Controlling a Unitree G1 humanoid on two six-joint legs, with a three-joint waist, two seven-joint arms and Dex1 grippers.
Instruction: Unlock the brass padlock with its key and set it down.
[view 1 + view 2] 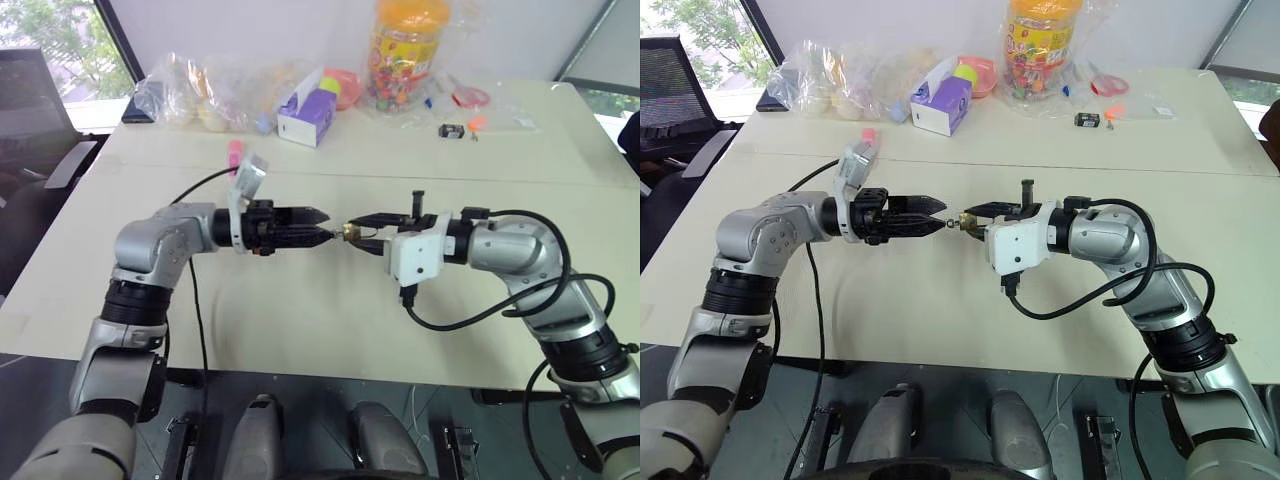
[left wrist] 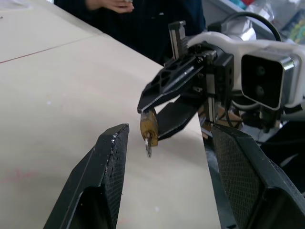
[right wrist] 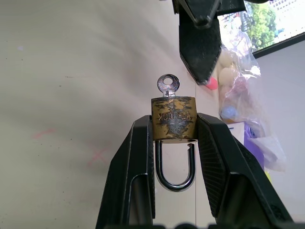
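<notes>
Two black jaws of the right gripper (image 3: 174, 157) clench the brass padlock (image 3: 174, 119) above the desk (image 1: 300, 310), key (image 3: 167, 86) seated, shackle free on one side; the left gripper (image 1: 312, 228) has its jaws spread.

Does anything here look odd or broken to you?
Nothing broken. The brass padlock, pinched in the right gripper above the table, looks scuffed, the key sticks out of it, and its shackle has lifted free on one side.
</notes>
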